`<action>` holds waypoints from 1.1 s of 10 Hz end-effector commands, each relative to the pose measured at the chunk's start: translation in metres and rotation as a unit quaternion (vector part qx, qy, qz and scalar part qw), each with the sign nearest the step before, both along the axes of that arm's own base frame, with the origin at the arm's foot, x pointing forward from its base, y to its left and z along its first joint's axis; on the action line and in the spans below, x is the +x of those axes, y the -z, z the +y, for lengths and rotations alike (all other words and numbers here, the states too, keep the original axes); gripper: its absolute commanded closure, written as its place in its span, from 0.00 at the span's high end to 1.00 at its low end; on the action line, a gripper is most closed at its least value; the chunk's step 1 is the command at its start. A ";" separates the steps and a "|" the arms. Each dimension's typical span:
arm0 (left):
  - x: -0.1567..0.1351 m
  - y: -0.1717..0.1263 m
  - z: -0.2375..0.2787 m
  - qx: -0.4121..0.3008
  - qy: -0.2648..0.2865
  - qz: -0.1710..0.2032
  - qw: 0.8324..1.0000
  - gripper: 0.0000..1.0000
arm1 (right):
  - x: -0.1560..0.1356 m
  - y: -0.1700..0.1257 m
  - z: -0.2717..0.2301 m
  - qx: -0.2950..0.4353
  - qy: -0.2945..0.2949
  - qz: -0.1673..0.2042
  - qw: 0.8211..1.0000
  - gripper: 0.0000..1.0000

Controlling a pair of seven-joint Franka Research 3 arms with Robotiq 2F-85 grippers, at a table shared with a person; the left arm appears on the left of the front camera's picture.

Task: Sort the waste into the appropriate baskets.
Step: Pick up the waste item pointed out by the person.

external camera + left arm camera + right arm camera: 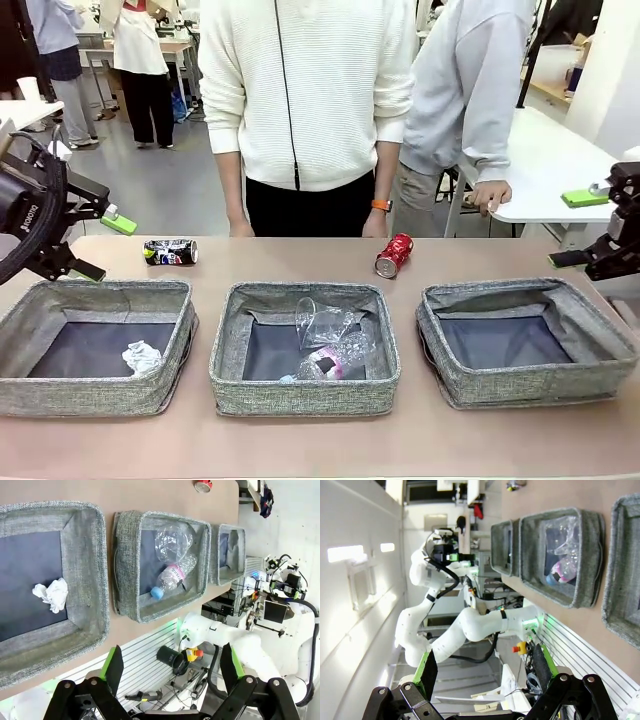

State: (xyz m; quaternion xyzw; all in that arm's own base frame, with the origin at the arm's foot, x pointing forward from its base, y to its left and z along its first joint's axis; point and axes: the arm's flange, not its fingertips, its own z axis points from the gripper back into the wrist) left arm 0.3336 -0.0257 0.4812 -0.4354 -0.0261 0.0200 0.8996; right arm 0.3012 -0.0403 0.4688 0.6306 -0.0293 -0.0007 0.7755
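Note:
Three grey baskets stand in a row: left (100, 292), middle (300, 293), right (520, 291). A white paper wad (142, 357) lies in the left one. The middle one holds a clear crumpled cup (320, 322) and a blue-capped bottle (335, 361). The right one holds nothing. A crushed dark blue can (171, 252) and a crushed red can (393, 255) lie on the table behind the baskets. My left gripper (105, 243) hangs open at the far left, my right gripper (575, 228) open at the far right. Neither touches anything. The left wrist view shows the wad (51, 594) and bottle (172, 575).
A person in a white sweater stands at the far edge, hands (376, 224) hanging just behind the table. A second person leans a hand (490, 196) on a white side table (560, 160) at the right. Bare table lies in front of the baskets.

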 end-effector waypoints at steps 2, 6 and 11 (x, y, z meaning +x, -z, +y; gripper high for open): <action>-0.002 -0.001 0.004 0.004 0.011 -0.006 1.000 1.00 | 0.000 -0.005 0.002 0.009 0.005 0.007 1.000 1.00; -0.002 -0.001 0.004 0.004 0.011 -0.006 1.000 1.00 | 0.000 -0.005 0.002 0.009 0.005 0.007 1.000 1.00; -0.002 -0.001 0.004 0.004 0.011 -0.006 1.000 1.00 | 0.000 -0.005 0.002 0.009 0.005 0.007 1.000 1.00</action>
